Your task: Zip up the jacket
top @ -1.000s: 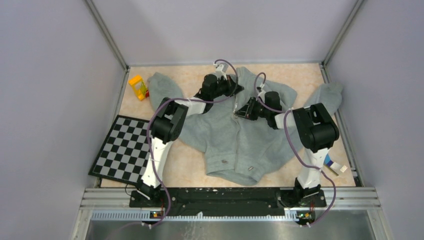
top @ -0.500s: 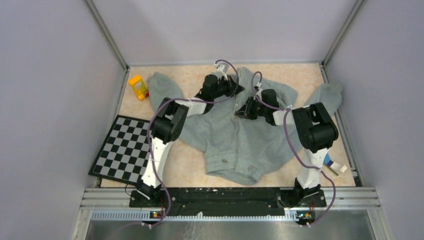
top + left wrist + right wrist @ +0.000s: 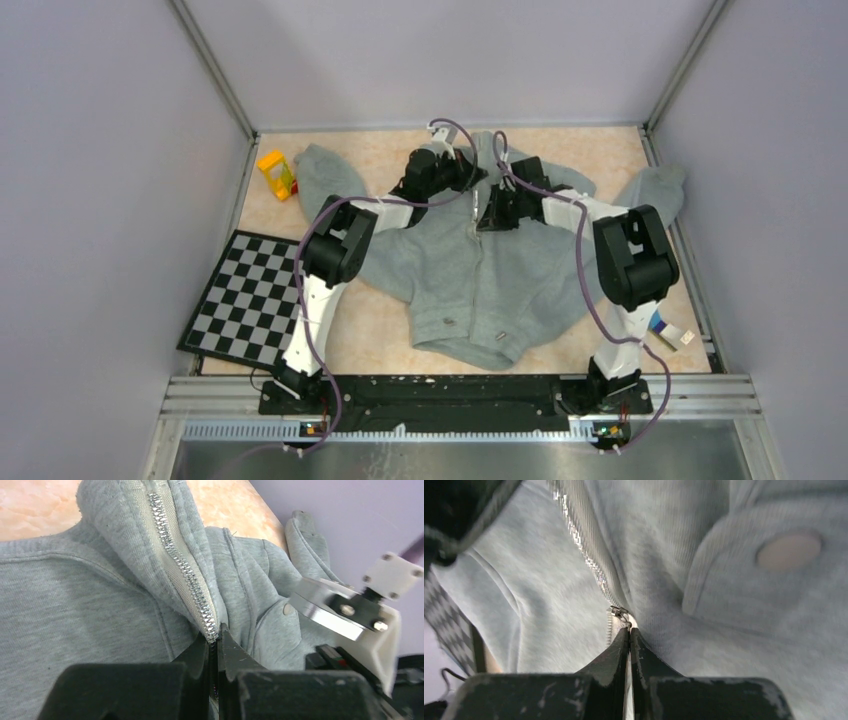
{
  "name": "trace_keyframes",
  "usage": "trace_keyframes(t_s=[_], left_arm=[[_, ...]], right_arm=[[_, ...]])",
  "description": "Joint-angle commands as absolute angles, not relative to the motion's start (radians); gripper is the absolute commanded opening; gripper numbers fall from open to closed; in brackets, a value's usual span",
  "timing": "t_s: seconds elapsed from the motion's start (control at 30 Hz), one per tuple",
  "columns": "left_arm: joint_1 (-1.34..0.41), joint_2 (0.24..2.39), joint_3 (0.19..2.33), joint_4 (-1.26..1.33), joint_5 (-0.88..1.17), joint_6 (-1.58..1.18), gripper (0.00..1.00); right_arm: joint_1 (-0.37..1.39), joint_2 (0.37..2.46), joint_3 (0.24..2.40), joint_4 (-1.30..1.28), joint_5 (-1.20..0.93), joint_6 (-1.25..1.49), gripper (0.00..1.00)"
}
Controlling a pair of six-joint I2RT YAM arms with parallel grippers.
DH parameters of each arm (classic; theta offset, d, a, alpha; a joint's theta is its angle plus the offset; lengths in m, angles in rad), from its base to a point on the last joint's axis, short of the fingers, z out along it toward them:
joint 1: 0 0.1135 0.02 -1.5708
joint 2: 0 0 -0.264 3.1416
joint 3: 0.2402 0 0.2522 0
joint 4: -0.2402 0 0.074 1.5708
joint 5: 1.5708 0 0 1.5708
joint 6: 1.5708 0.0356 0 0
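Note:
The grey fleece jacket (image 3: 480, 280) lies spread on the table, collar to the far side. My left gripper (image 3: 468, 178) is near the collar, shut on the jacket's zipper edge (image 3: 197, 592); the silver teeth run up from between its fingers (image 3: 214, 639). My right gripper (image 3: 487, 215) is lower down the zipper on the centre front, shut on the zipper pull (image 3: 620, 614), with the slider at its fingertips (image 3: 629, 632). A snap button (image 3: 789, 549) on a chest pocket flap shows beside it.
A yellow toy (image 3: 276, 173) stands at the far left corner. A checkerboard (image 3: 243, 296) lies at the left. A small card (image 3: 668, 330) lies at the near right edge. The jacket's sleeves (image 3: 655, 192) reach toward both sides.
My right gripper has turned and closed, almost in the same place. The left gripper has stayed in place.

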State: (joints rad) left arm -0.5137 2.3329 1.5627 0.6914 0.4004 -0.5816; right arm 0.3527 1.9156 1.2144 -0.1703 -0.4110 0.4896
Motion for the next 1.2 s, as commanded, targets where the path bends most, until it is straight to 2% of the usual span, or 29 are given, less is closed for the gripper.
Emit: trace_keyframes(t_s=[0.0, 0.17, 0.37, 0.43, 0.57, 0.9, 1.13, 1.17], left_arm=[[-0.514, 2.326, 1.580, 0.817, 0.342, -0.550, 0.00], [-0.515, 2.307, 1.581, 0.761, 0.272, -0.541, 0.00], [-0.524, 2.292, 1.610, 0.665, 0.208, -0.524, 0.00], [-0.527, 2.295, 1.626, 0.648, 0.209, -0.521, 0.00], [-0.528, 2.314, 1.663, 0.621, 0.217, -0.506, 0.00], [-0.529, 2.344, 1.679, 0.636, 0.216, -0.499, 0.00], [-0.535, 2.320, 1.675, 0.629, 0.172, -0.463, 0.00], [-0.538, 2.319, 1.674, 0.630, 0.175, -0.459, 0.00]], right_arm=[[0.404, 1.796, 1.245, -0.433, -0.312, 0.325, 0.00], [0.522, 1.697, 1.181, -0.487, -0.165, 0.198, 0.00], [0.710, 1.589, 1.070, -0.471, 0.182, 0.059, 0.00], [0.739, 1.552, 1.026, -0.455, 0.219, 0.046, 0.00], [0.747, 1.428, 0.900, -0.408, 0.133, 0.123, 0.00], [0.856, 1.049, 0.571, -0.331, -0.171, 0.532, 0.00], [0.860, 1.062, 0.515, -0.248, -0.352, 0.660, 0.00], [0.860, 1.041, 0.511, -0.278, -0.320, 0.658, 0.00]])
